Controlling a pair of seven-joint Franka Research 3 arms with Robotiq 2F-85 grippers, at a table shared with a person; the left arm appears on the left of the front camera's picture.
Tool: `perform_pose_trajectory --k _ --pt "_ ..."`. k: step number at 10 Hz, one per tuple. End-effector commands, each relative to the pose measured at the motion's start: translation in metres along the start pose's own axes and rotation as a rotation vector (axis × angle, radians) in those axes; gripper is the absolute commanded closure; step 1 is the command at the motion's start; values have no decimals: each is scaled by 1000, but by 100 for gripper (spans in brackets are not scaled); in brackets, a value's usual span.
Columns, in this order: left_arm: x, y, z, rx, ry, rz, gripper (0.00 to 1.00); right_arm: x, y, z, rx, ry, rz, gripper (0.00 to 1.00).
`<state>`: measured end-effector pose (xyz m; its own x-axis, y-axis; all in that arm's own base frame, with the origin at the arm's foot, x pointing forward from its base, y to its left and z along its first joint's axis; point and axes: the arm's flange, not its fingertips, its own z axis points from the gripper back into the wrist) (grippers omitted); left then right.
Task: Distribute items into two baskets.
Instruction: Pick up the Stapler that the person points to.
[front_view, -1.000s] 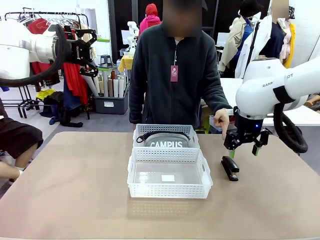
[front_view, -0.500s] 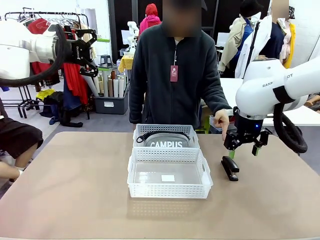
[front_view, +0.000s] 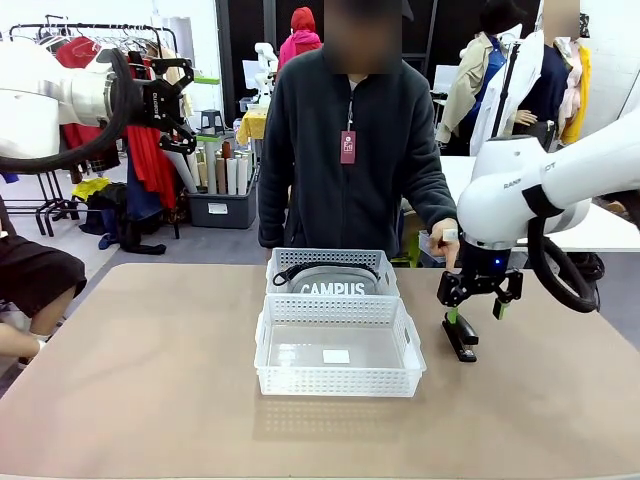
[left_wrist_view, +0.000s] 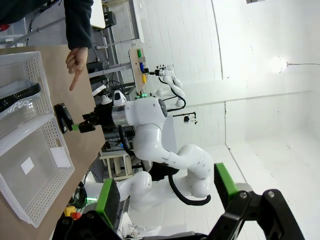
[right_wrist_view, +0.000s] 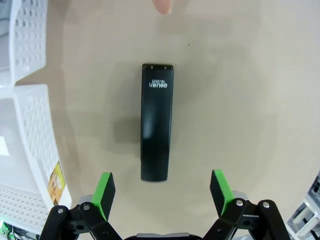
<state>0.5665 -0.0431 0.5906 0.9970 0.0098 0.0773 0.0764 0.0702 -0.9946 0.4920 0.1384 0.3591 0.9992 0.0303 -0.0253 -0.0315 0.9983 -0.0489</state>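
Note:
The far basket (front_view: 332, 258) holds the grey "CAMPUS" pouch (front_view: 333, 284). In front of it the near basket (front_view: 338, 381) has just a white sticker (front_view: 336, 356) on its floor. A black stapler (front_view: 460, 338) lies on the table to the right of the baskets. My right gripper (front_view: 474, 311) hangs open just above it. In the right wrist view the stapler (right_wrist_view: 156, 122) lies lengthwise ahead of the right gripper (right_wrist_view: 162, 192), between the lines of its green pads (right_wrist_view: 104, 192). My left gripper (front_view: 188, 105) is open and raised at the far left, holding nothing, as its own view shows (left_wrist_view: 165, 200).
A person stands at the far side, one hand (front_view: 443, 240) pointing down at the stapler; the fingertip (right_wrist_view: 162, 6) shows beyond it. The basket walls (right_wrist_view: 30, 130) lie close to the stapler's left. Bare tabletop (front_view: 140, 370) spreads left and in front of the baskets.
My right gripper has come down and shifted a little left, now close over the stapler. The left arm, baskets and pouch have not moved.

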Motion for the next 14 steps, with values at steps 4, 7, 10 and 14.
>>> perform_pose_trajectory --k 4,7,10,14 --pt "-1 -2 0 -3 -2 -4 0 18 14 -28 -61 14 -35 0" --pt "-1 -2 0 -3 -2 -4 0 17 11 -33 -33 9 -21 28" --pt "-1 -2 0 -3 -2 -4 0 18 10 -31 -13 12 -44 87" --pt "-1 -2 0 -3 -2 -4 0 21 7 -26 17 25 -78 100"
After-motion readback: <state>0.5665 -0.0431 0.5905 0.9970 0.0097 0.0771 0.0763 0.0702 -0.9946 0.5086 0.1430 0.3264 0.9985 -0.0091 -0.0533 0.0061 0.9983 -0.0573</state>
